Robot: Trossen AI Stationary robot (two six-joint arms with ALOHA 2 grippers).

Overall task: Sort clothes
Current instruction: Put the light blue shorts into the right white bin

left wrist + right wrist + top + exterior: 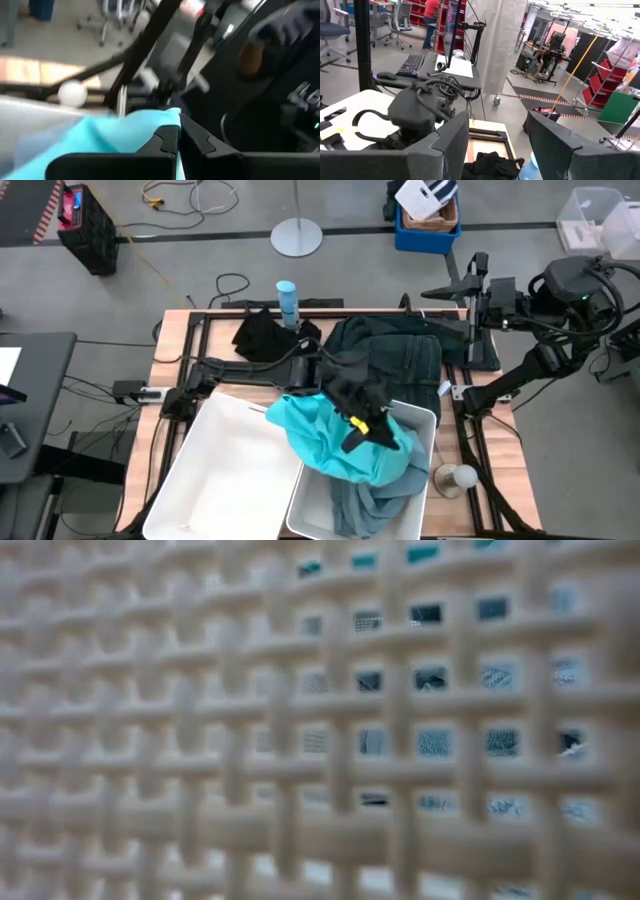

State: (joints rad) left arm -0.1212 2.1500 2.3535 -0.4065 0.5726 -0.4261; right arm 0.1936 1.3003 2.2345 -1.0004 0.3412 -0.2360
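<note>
Right pincer [497,150] agape (fingers apart), black garment [492,165] beyond

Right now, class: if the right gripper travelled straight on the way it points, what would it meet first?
Nothing close: it would pass well above the black garment on the table, seen low between the right gripper's open fingers.

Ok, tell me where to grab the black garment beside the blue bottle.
Pinch the black garment at its bunched middle from above, keeping off the edge by the blue bottle: it lies in a crumpled heap, and the bottle stands upright there.
</note>
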